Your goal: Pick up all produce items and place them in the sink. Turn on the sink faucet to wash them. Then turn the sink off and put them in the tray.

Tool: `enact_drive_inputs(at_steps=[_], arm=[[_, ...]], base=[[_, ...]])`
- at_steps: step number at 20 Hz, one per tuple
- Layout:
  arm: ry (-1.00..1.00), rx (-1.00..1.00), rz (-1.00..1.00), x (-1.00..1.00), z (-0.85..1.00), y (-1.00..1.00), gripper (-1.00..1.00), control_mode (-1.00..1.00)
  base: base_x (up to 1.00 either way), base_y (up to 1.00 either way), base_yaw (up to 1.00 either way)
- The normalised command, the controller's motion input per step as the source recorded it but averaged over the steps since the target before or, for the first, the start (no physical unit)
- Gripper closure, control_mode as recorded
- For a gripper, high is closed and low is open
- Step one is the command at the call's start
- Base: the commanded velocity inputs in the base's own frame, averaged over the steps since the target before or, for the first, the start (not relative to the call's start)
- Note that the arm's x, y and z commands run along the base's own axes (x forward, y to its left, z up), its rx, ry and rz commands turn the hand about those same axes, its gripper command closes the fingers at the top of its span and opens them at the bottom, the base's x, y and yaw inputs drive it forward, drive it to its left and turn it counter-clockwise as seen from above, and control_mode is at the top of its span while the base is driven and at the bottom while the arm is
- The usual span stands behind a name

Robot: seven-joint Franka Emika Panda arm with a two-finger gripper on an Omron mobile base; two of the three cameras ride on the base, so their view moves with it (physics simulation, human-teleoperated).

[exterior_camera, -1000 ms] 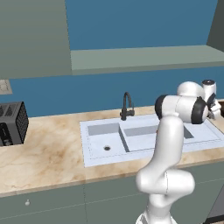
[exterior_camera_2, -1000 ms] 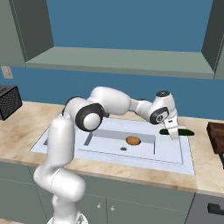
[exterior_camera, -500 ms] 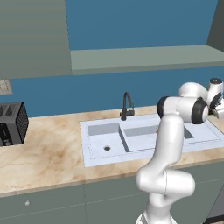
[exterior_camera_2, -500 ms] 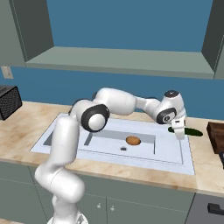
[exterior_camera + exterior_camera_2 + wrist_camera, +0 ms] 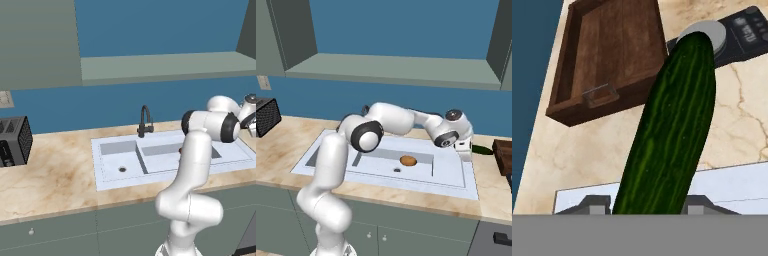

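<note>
We saw the arm stretched far right over the sink's [image 5: 466, 180] edge, our claw [image 5: 647, 202] squeezing the cucumber [image 5: 672, 125] near the tray [image 5: 607, 60], its fingertips mostly cut off.

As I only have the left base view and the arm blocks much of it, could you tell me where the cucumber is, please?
Observer: The cucumber is held above the counter just right of the sink, between it and the tray.
Operator: Thank you. Are the jaws on it?
Observer: In the hand view the jaws stand on either side of its near end. They already grip it.
Operator: And where is the potato?
Observer: The potato sits in the larger basin, beside the drain.
</note>
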Motion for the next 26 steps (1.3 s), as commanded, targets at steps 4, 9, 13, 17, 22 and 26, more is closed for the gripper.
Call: enact_drive_inputs(at_steps=[4,9,13,17,22,26], arm=[[-0.04,0.0,-0.05,0.0,0.0,-0.44,1.0,-1.0],[-0.01,0.0,-0.06,0.0,0.09,-0.47,1.0,-1.0],[0.0,0.0,-0.05,0.01,0.15,-0.43,1.0,-1.0],[0.0,0.0,-0.04,0.01,0.01,-0.3,1.0,-1.0],[0.03,0.02,-0.04,0.05,0.0,-0.19,1.0,-1.0],[0.04,0.03,-0.04,0.15,-0.01,-0.26,1.0,-1.0]], base=[[0.0,0.0,0.0],[0.0,0.0,0.0],[0.0,0.0,0.0],[0.0,0.0,0.0],[0.0,0.0,0.0],[0.0,0.0,0.0]])
